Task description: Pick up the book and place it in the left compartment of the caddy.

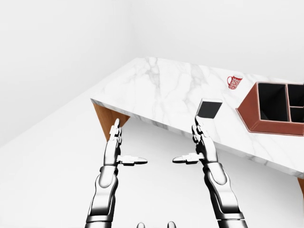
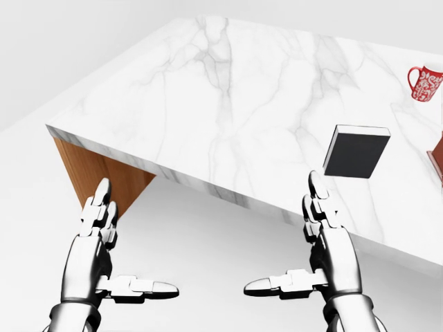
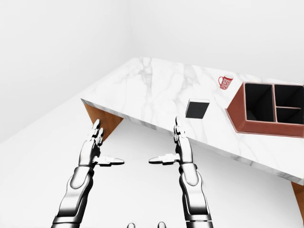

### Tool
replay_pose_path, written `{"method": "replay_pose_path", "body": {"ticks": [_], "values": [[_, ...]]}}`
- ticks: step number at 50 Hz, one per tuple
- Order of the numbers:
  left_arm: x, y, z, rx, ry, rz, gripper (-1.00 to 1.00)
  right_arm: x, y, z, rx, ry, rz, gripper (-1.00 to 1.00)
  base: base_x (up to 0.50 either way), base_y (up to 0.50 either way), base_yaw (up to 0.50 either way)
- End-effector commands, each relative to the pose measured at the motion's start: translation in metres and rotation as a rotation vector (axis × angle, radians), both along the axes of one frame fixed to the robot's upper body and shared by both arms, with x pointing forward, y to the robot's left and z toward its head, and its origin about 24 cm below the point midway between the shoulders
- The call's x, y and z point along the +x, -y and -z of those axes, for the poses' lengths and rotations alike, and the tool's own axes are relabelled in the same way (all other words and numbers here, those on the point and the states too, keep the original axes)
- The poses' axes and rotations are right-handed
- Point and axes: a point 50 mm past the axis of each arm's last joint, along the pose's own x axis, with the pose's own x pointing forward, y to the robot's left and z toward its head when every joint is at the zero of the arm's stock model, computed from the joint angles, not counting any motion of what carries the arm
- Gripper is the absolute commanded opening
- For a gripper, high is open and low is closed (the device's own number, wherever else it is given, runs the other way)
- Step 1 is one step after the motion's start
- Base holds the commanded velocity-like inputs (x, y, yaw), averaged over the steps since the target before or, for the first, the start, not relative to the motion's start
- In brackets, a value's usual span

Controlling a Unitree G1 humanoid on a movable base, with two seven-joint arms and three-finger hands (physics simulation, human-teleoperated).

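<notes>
Left-eye view: marble counter [image 1: 161,90] slanting from upper middle down to the right edge, wooden base showing under its near-left corner. Black book [image 1: 209,108] standing on the counter, white page edges along its top and left sides. Relative to the book: red patterned mug [image 1: 234,82] up and to the right, well apart; brown leather caddy [image 1: 247,116] to the right, near but not touching, its black compartments open upward and empty as far as visible, its right part cut off by the frame. Right hand [image 1: 199,148] just below the book, off the counter edge, fingers spread, thumb pointing left, holding nothing. Left hand [image 1: 118,151] far to the lower left of the book, likewise spread and empty.

Head view: book [image 2: 356,151] at right of centre, tilted on the counter [image 2: 208,90]. Mug [image 2: 424,83] up and right of the book, at the frame edge. Only a sliver of the caddy visible at the right border. Left hand [image 2: 111,266] and right hand [image 2: 315,259] both below the book, over white floor, fingers straight, thumbs turned inward toward each other.

Right-eye view: same layout; caddy [image 3: 236,116] right of the book [image 3: 197,109], three dark compartments visible, the left one nearest the book.
</notes>
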Motion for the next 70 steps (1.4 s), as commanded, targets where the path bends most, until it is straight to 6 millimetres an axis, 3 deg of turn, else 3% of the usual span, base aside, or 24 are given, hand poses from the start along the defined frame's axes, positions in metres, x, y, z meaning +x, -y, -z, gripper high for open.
{"method": "replay_pose_path", "body": {"ticks": [1,38,70], "values": [[0.0007,-0.0001,0.0014,0.000,0.000,0.001,1.00,0.0002,0.0004,0.0008,0.001,0.001,0.001,1.00,0.00,0.00,0.23],[-0.0001,0.0002,0.0002,0.004,0.001,0.000,1.00,0.0000,0.0012,-0.0010,0.015,-0.009,0.016,1.00,0.00,0.00,0.00],[-0.0004,0.0011,0.0006,0.009,0.000,0.002,1.00,0.0007,0.0022,0.0001,0.017,-0.006,0.020,1.00,0.10,-0.19,0.00]]}}
